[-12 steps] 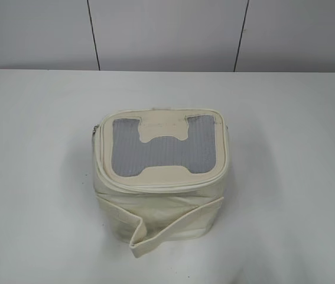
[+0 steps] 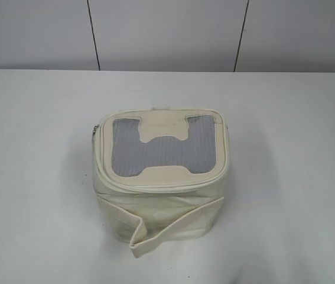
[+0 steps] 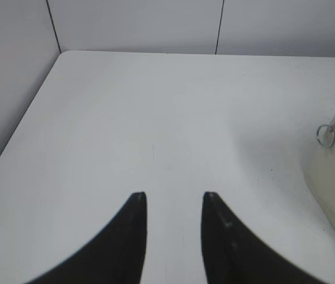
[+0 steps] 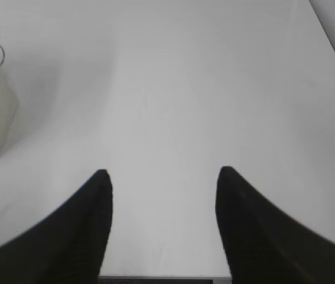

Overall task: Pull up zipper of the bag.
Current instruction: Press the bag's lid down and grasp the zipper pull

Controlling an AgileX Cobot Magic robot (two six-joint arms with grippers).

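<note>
On the white surface (image 2: 31, 177), the boxy cream-white fabric bag (image 2: 161, 177) sits unmoved since a half-second ago. Both the left pincer (image 3: 173, 201) and the right pincer (image 4: 162, 177) hang open, well apart from it, so zipping has not begun.

Neither arm shows in the exterior view. The left gripper (image 3: 174, 198) hangs above bare desk toward the left edge, dark fingers parted with a narrow gap, nothing between them. The right gripper (image 4: 163, 174) hovers near the right edge, fingers spread wider, also empty.
</note>
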